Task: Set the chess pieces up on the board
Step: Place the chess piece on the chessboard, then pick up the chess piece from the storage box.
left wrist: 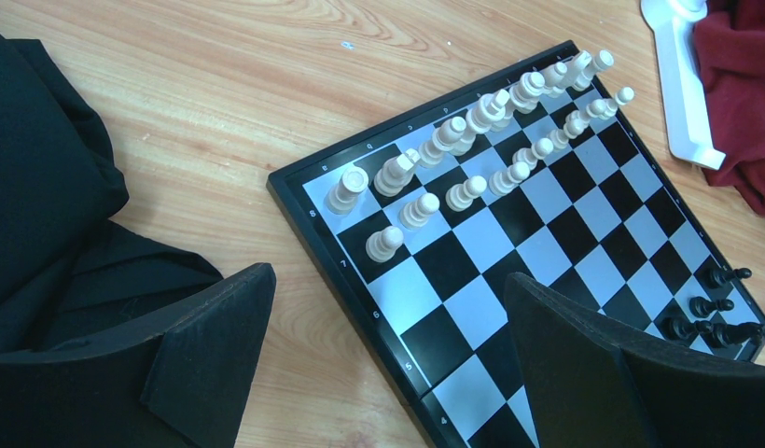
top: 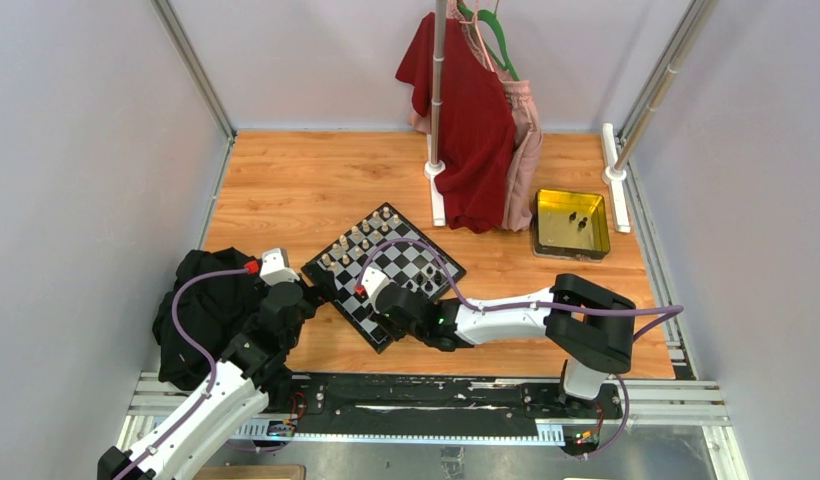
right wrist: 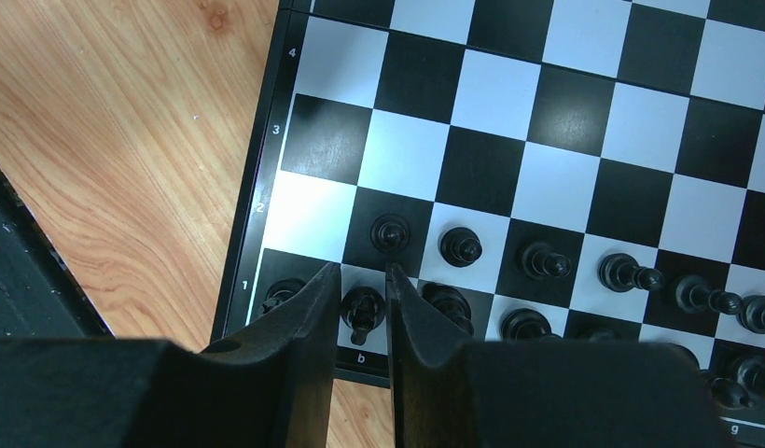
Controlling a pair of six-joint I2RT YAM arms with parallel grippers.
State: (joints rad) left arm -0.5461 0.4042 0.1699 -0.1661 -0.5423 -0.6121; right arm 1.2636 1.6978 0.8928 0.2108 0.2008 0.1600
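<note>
Black piece (right wrist: 362,308) stands on the board (right wrist: 491,93); right gripper (right wrist: 362,273) straddles it, jaws parted.

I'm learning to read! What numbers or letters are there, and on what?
"4" "3" "2" "1": the board rim, right wrist view.
"b" "g": rim's near edge.
"8" "7" "6" "5" "4": rim, left wrist view.
Other rim letters: too blurred.
</note>
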